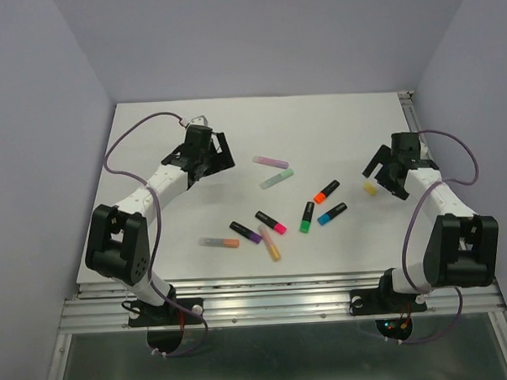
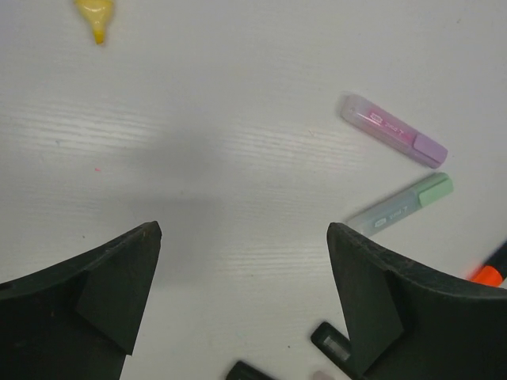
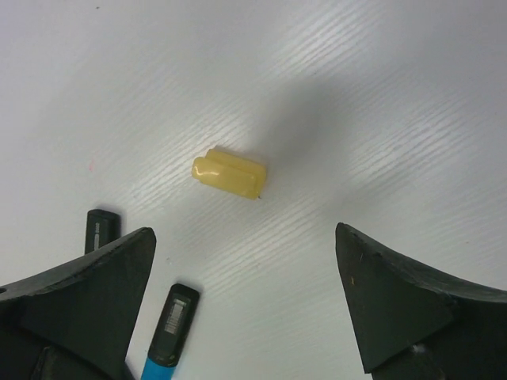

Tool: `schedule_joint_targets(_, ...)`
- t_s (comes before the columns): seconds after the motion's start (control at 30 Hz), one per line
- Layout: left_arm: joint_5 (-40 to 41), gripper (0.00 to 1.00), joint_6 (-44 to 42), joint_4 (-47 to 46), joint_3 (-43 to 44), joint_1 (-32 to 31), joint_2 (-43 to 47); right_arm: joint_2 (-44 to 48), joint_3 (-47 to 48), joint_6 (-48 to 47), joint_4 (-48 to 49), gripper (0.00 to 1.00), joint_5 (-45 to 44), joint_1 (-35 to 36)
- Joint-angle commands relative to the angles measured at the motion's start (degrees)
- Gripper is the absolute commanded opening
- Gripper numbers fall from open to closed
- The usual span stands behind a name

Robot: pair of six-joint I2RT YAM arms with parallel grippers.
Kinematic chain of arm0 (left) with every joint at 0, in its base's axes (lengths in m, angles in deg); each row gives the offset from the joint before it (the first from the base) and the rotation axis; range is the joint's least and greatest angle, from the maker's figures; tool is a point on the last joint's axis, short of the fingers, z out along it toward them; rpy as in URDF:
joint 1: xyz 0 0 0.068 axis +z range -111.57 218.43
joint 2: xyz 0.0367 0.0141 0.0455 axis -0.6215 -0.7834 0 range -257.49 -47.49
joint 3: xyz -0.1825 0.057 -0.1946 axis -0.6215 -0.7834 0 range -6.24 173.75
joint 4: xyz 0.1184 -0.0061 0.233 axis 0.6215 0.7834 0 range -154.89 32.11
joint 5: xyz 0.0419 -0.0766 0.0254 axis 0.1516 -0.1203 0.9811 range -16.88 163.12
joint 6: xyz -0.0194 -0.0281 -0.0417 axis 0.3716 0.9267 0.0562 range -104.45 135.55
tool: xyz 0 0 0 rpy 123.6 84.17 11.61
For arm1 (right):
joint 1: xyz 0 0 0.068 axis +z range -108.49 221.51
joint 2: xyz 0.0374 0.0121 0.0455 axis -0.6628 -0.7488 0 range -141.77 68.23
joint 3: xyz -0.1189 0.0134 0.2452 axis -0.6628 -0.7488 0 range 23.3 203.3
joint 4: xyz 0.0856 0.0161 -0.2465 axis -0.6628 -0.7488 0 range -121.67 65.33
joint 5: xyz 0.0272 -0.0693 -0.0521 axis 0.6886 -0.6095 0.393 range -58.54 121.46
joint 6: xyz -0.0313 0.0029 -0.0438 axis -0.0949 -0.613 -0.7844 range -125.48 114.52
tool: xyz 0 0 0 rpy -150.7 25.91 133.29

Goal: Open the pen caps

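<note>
A loose yellow pen cap (image 3: 230,174) lies on the white table just ahead of my open, empty right gripper (image 3: 245,229); in the top view the cap (image 1: 369,187) is beside that gripper (image 1: 386,174). My left gripper (image 1: 217,154) is open and empty over bare table (image 2: 244,229). A yellow marker tip (image 2: 95,17) shows at the top edge of the left wrist view. Capped pens lie mid-table: a pink-purple one (image 1: 270,161), a mint one (image 1: 277,179), black ones ended orange (image 1: 326,192), blue (image 1: 332,213), green (image 1: 308,216), pink (image 1: 271,222) and purple (image 1: 245,232).
A grey pen with an orange cap (image 1: 219,242) and a pastel orange pen (image 1: 269,243) lie nearest the front edge. Purple walls close in the table on three sides. A metal rail (image 1: 284,302) runs along the near edge by the arm bases.
</note>
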State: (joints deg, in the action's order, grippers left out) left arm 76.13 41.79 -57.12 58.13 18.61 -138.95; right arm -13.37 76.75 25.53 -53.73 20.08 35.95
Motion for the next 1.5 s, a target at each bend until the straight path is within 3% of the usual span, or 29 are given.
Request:
schedule_joint_targets(0.0,7.4,0.97,8.5,8.9,-1.3,-2.8,4.1,4.9,-2.6,-3.0,5.0,1.0,5.1,0.1)
schedule_joint_targets(0.2,8.3,0.97,21.8,21.9,-9.4,-4.9,10.9,10.6,-5.5,-2.4,7.6,1.0,6.0,0.1)
schedule_joint_targets(0.33,11.7,0.97,30.6,30.7,-13.6,-8.3,20.3,11.5,-6.4,-0.9,8.9,1.0,5.0,0.1)
schedule_joint_targets(0.53,8.9,0.97,37.5,34.3,-18.3,-9.1,27.6,12.3,-7.2,0.7,9.4,1.0,3.4,0.0)
schedule_joint_targets(1.0,5.7,0.95,45.4,27.9,-24.2,-12.1,22.3,16.5,-8.4,0.8,9.4,1.0,2.9,0.1)
schedule_joint_targets(1.2,5.2,0.86,46.4,25.5,-24.7,-13.0,16.9,16.7,-8.8,1.0,9.5,1.0,2.9,0.0)
schedule_joint_targets(1.33,5.4,0.86,46.6,25.5,-24.0,-14.5,12.8,16.3,-8.7,1.3,9.2,1.0,2.4,0.1)
schedule_joint_targets(1.47,6.9,0.77,47.7,26.1,-23.9,-14.7,9.6,16.4,-8.7,1.3,8.9,1.0,1.9,0.0)
